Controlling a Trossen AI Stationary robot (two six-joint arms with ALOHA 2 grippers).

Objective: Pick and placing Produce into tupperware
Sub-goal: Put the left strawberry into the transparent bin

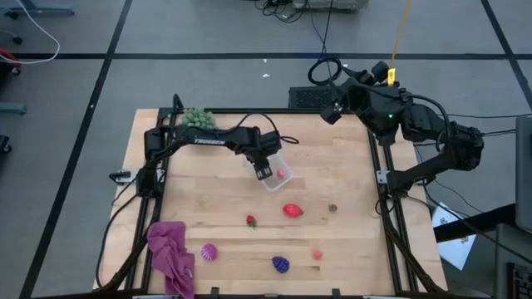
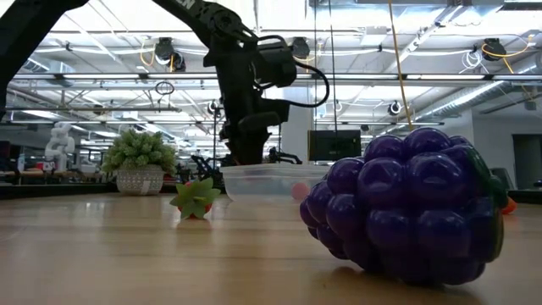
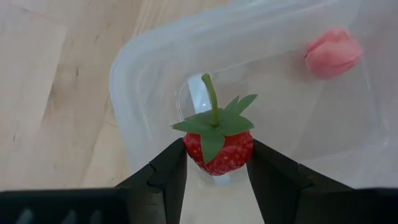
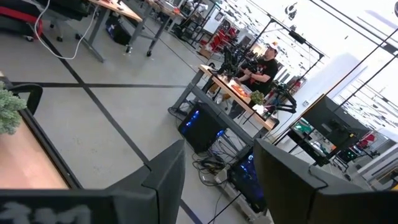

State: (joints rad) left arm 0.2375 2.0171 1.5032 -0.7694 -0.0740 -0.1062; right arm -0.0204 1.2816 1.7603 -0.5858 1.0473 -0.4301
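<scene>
High view only showed the left gripper (image 1: 264, 172) over the tupperware (image 1: 275, 173), right arm parked off the table's far right corner. Left wrist view gave more: fingers clamped on a strawberry (image 3: 219, 149) above it, pink piece (image 3: 333, 52) inside. Right gripper (image 4: 217, 180) couldn't tell.

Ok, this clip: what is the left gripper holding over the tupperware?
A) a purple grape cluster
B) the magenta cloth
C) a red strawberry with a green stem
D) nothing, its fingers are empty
C: the left wrist view shows the left gripper shut on a red strawberry with green leaves and stem, above the clear tupperware, which already holds a pink piece.
</scene>
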